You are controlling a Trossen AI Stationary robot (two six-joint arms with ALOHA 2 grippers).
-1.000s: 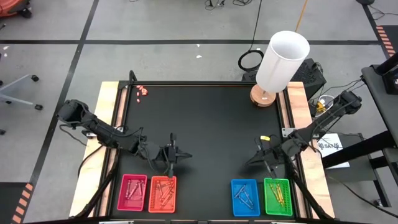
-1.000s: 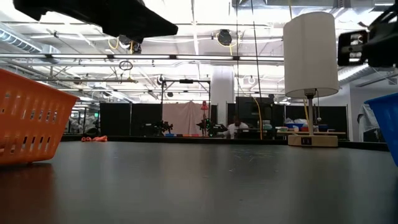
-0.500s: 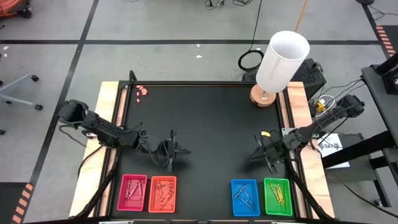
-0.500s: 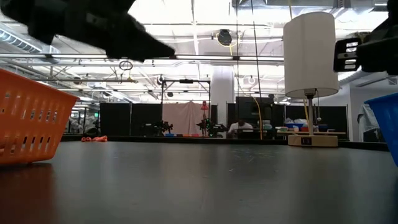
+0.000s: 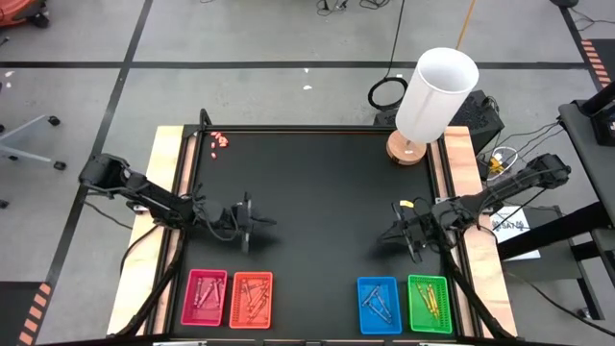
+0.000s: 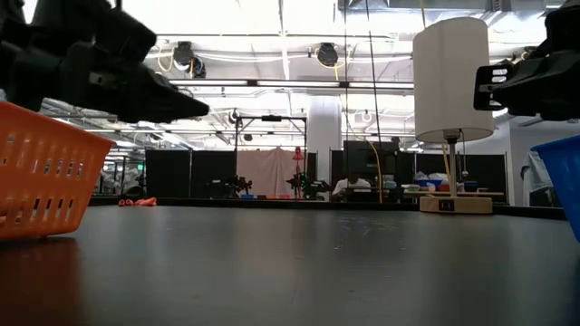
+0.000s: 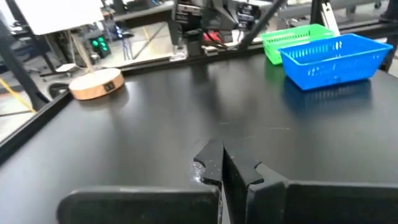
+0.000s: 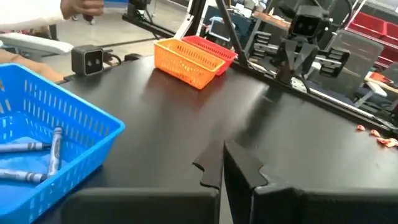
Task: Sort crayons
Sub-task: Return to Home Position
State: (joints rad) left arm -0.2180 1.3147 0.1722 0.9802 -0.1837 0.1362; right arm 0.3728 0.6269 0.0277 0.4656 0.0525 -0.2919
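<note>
**Surface.** Black table top (image 5: 327, 187), matte, with pale wooden rails down both sides. At its far right corner stands a lamp (image 5: 437, 91) (white drum shade, round wooden base). A cluster of pink-red bits (image 5: 220, 140) lies near the far left corner.

**Trays.** Four sit along the near edge. The pink tray (image 5: 188, 309) and orange tray (image 5: 269, 288) are just beside each other on the left. The blue tray (image 5: 362, 304) and green tray (image 5: 446, 306) are paired on the right.

**Crayons.** The crayons (image 5: 252, 300) lie inside the trays, the blue ones in the blue tray.

**Left gripper** (image 5: 258, 223). Above the mat, beyond the orange tray; fingers pressed together, holding nothing.

**Right gripper** (image 5: 392, 233). Above the mat, beyond the blue tray; fingers likewise closed, with nothing between them.

**Room.** Grey floor crossed by dark lines, a chair base (image 5: 29, 135) to the left, and a coil of black cable (image 5: 387, 93) behind the lamp. The low view shows a hall with strip lights and black curtains, and a person (image 6: 345, 187) seated far off.
</note>
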